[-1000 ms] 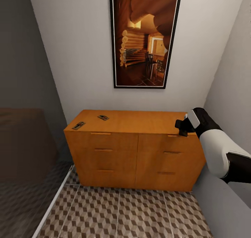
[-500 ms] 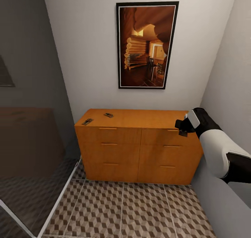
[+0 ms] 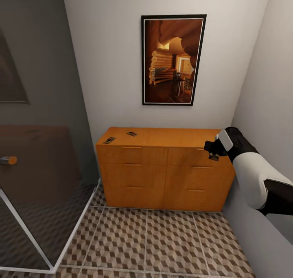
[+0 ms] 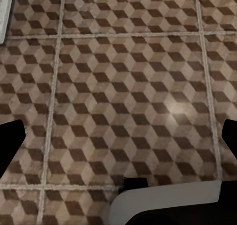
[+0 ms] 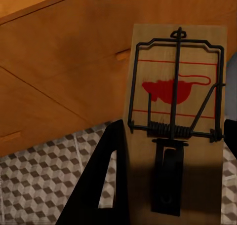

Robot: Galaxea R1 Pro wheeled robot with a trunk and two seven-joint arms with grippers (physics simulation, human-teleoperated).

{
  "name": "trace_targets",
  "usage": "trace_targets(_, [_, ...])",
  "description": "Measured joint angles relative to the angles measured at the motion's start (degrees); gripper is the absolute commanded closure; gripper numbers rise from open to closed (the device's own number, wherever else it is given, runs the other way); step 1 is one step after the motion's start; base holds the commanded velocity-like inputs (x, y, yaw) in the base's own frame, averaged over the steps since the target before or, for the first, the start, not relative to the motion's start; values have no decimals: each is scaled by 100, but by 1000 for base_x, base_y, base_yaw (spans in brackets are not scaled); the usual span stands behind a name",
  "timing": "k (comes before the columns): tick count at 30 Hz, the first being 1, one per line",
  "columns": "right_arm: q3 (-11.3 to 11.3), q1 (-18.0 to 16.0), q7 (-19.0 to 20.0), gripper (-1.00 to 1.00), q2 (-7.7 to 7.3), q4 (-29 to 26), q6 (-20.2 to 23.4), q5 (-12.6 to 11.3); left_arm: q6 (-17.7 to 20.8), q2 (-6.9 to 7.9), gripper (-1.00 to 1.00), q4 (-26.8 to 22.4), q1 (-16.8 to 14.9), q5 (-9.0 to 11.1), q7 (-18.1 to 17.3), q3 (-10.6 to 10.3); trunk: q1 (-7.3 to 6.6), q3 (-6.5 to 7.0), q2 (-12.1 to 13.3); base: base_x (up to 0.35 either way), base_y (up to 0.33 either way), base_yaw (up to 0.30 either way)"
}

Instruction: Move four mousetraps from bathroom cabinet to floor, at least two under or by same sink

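We have one trap [image 5: 175, 121] clamped in our right gripper [image 3: 213, 150], which hangs in front of the right end of the cabinet [image 3: 167, 172], about level with its top edge; the right wrist view shows the little board standing between the fingers [image 5: 96, 180], its wire bar and red mouse print facing the camera, with the drawer fronts and the tiled floor [image 3: 162, 245] behind it. Two more traps lie on the cabinet top near its left end, one [image 3: 109, 140] at the front edge and the other [image 3: 131, 133] a little further back, apart from each other. We cannot find the fourth trap in these pictures, so we cannot say whether it is already down somewhere or waiting elsewhere. No trap rests on the stretch of floor we can see, and no sink is in sight, only a glass shower panel [image 3: 36, 140] to the left and a framed picture [image 3: 173, 59] on the wall above the cabinet. Our left gripper [image 4: 118, 136] points down at bare tiles; its dark fingertips sit at opposite edges of the left wrist view, spread wide with nothing between them. We judge the task to be early: one trap in hand to be carried to the sink, two plainly left to fetch, one unaccounted for.
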Motion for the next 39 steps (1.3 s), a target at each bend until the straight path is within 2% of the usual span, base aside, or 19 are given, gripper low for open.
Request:
trace_targets(8, [0,75,-2,100,-2,13,-14,4,1,0,-100,2,0,0,0,0,-1,76,0,-89,73,0])
trace_targets(11, [-1,153,-2,100,-2,18,-141,8,1,0,-100,1,0,0,0,0,-1,104,0,-24,18,0])
trace_targets(14, [5,281,-3,100,0,72,-398,56,1,0,-100,1,0,0,0,0,-1,132,0,-9,7,0])
trace_targets(17, [35,492,-5,100,-2,229,-703,290,1,0,-100,1,0,0,0,0,-1,161,0,-2,1,0])
trace_targets(20, [42,589,-6,100,-1,352,-897,380,1,0,-100,-1,0,0,0,0,-1,189,0,0,0,0])
trace_targets(24, [40,859,-3,100,-6,843,-1501,457,1,0,-100,-2,0,0,0,8,-1,226,0,0,0,0])
trace_targets(27, [71,1034,-8,100,-5,1140,-1878,606,1,0,-100,-1,0,0,0,9,-1,256,0,0,0,0])
trace_targets(28, [98,1147,8,100,-5,1318,-2114,755,1,0,-100,-1,0,0,0,9,-1,264,0,0,0,0])
trace_targets(29, [204,1370,250,100,-3,1830,-2897,1273,1,0,-100,-1,0,0,0,15,-2,276,0,0,0,0])
trace_targets(30, [180,1783,329,100,-1,1941,-3086,1360,1,0,-100,-3,-1,-1,0,19,-1,283,1,0,0,0])
trace_targets(32, [199,1966,558,100,4,2133,-3602,1637,1,0,-100,-3,-1,-1,0,23,-1,302,0,0,0,0])
trace_targets(33, [202,2215,694,100,9,2207,-3924,1804,1,0,-100,-4,0,-1,0,24,-1,311,0,0,0,0])
trace_targets(34, [216,2724,872,100,17,2276,-4466,2070,0,0,-100,-5,-1,-1,0,26,-1,317,-1,0,0,0])
trace_targets(35, [199,3072,902,100,20,2289,-4606,2115,0,0,-100,-5,0,-1,0,27,-1,322,0,0,0,0])
trace_targets(37, [203,3410,953,100,26,2306,-4966,2210,0,0,-100,-5,0,-1,0,27,-1,329,0,0,0,0])
trace_targets(39, [215,4104,993,100,43,2302,-5591,2293,0,-2,-100,-8,0,-1,0,27,-1,332,0,0,0,0])
